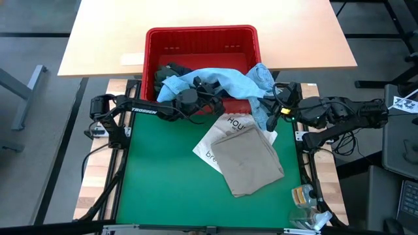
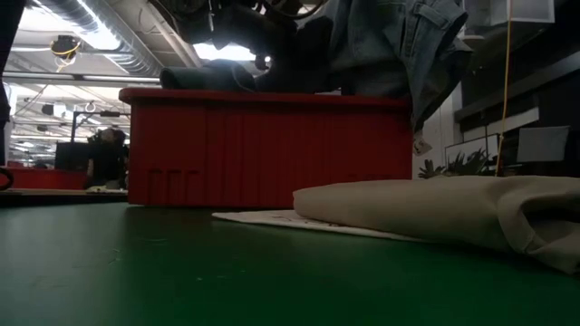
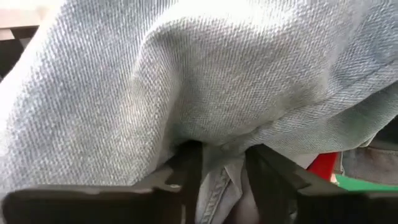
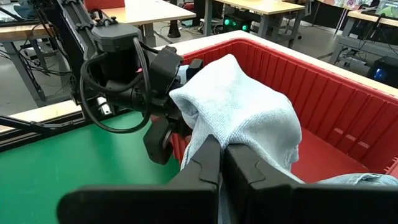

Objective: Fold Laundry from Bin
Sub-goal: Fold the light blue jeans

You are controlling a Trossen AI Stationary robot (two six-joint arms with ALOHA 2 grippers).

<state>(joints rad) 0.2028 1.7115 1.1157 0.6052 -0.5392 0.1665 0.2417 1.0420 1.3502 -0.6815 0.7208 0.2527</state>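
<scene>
The red bin (image 1: 202,36) stands at the far edge of the green mat. A pair of light blue jeans (image 1: 222,79) is draped over its near rim, above dark garments (image 1: 171,70) inside. My left gripper (image 3: 224,180) reaches in from the left and holds the jeans. My right gripper (image 4: 222,152) is shut on the jeans at the bin's near right corner (image 1: 271,98). A folded beige garment (image 1: 251,163) lies on a white printed tote bag (image 1: 219,134) on the mat. My left gripper has a fold of the jeans with a stitched seam (image 3: 217,186) between its two fingers. The fingers come level from the table's left. The cloth bulges over them and hides how many layers are caught. My right gripper pinches a bunched fold of the jeans (image 4: 217,134) between its shut fingertips. It comes from the table's right, slanting a little down. The cloth humps up beyond the fingers above the bin's rim, and slack cloth (image 1: 261,117) hangs below outside the bin.
A light wooden table (image 1: 104,32) lies behind the bin. The green mat (image 1: 163,183) has bare room on its left and near side. Small clear items (image 1: 304,196) sit at the near right corner. A person (image 2: 107,154) shows far off in the room.
</scene>
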